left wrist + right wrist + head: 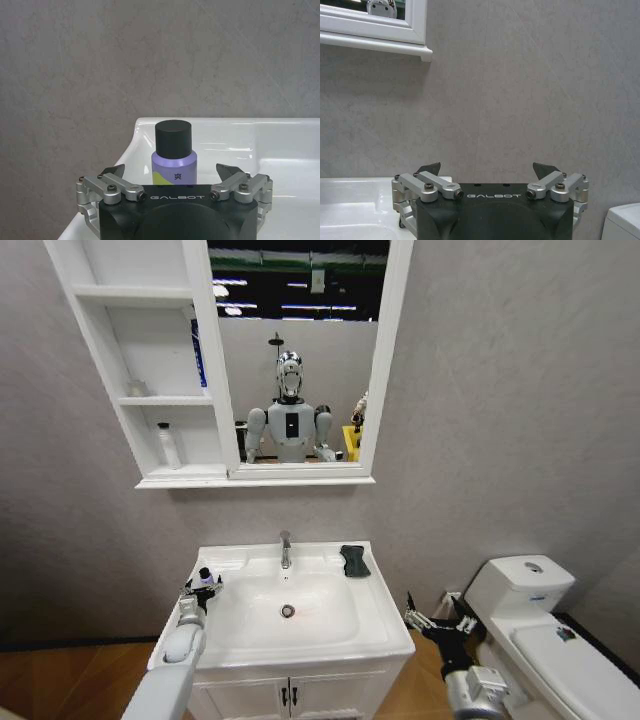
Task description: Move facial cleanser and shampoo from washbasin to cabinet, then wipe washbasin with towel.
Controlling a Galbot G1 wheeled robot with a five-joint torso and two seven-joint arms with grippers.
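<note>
Purple bottle between open left tool fingers.

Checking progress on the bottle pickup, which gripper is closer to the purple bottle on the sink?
Left. The left gripper is open around the purple bottle at the washbasin's left edge. The right gripper hangs open off the basin's right side.

Glossy white ceramic washbasin, matt dark cloth towel, chrome tap.
</note>
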